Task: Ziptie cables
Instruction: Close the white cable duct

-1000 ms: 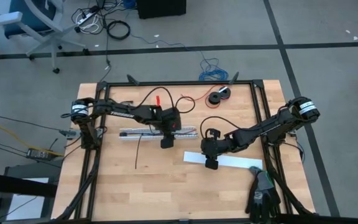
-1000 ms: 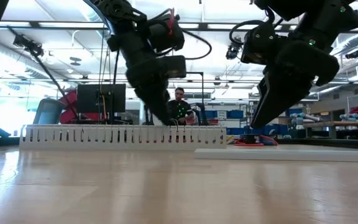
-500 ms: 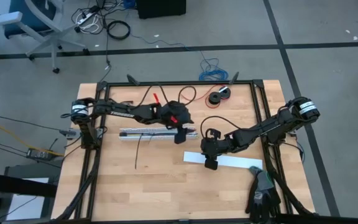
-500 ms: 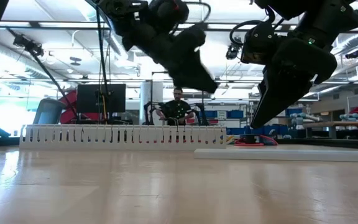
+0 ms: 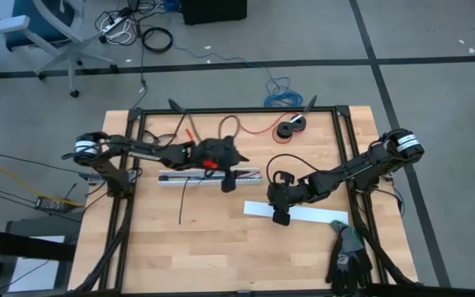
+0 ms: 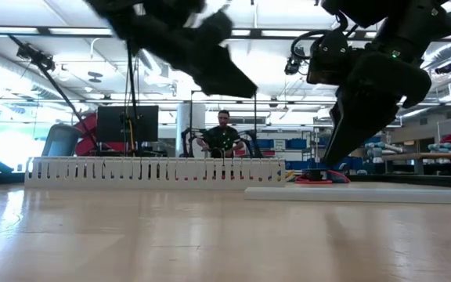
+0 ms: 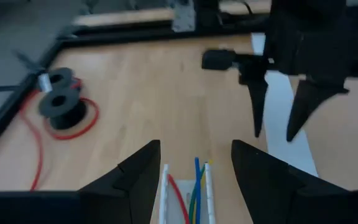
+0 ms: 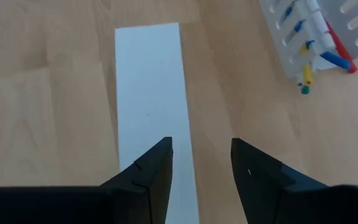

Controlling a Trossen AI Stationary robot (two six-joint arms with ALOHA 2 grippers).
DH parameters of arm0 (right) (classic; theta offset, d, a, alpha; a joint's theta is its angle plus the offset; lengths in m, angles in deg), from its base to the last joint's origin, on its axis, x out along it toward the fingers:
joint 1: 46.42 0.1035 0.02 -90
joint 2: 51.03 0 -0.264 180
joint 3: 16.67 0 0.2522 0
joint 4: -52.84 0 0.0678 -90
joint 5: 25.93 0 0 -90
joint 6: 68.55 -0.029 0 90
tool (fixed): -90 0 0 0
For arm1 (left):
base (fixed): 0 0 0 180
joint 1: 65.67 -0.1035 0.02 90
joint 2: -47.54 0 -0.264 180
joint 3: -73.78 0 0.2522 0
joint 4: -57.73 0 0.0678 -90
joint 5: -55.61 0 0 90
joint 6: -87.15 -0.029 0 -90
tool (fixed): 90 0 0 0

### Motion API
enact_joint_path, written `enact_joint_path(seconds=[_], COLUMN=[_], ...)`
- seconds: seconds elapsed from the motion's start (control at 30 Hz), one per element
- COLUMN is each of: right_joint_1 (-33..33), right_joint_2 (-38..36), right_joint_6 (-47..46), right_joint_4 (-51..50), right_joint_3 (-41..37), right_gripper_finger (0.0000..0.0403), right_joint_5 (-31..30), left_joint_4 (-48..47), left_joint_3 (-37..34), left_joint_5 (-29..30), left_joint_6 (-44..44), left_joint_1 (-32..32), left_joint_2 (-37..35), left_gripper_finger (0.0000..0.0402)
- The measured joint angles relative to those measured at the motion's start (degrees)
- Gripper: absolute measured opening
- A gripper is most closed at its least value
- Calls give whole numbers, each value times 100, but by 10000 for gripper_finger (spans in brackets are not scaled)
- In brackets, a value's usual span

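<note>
**Wooden table, cables in the slotted duct, both claws empty**

Pale wooden table (image 5: 213, 239) inside a black frame, open workshop behind in the low view, a person seated far back.

Left gripper (image 7: 194, 171): hanging well above the near end of the white slotted duct (image 5: 209, 176), fingers parted, gripping nothing. Directly under and between those fingers, the cables (image 7: 194, 190): red, blue, green and yellow strands lying along the duct channel, well apart from the fingers.

Right gripper (image 8: 201, 165): poised over the flat white strip (image 8: 151, 93), fingers parted and empty. Cable ends poking from the duct's end near this claw, off to one side, not beneath it.

Farther out: red wire on black spools (image 7: 61, 109) near the table's far edge, well apart from both claws; a thin black strip (image 5: 181, 202) on the wood, well away from both.

Likely risks: fingers catching the duct's slotted wall on descent instead of the strands and dragging the duct; closing on only some wires and splaying the rest; the two arms crowding at the duct's end.
</note>
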Motion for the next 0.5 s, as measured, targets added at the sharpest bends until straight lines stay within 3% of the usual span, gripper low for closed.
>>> enact_joint_path(seconds=[0.27, 0.5], right_joint_1=[0, -20], right_joint_2=[2, 2], right_joint_6=[22, 23], right_joint_4=[156, 1106], right_joint_3=[-10, -12], right_gripper_finger=[151, 151], right_joint_5=[0, -3], left_joint_4=[1322, 1610], left_joint_3=[-1877, -2202], left_joint_5=[293, 321], left_joint_6=[625, 930], left_joint_1=[502, 797], left_joint_2=[-1070, -1007], left_gripper_finger=[209, 209])
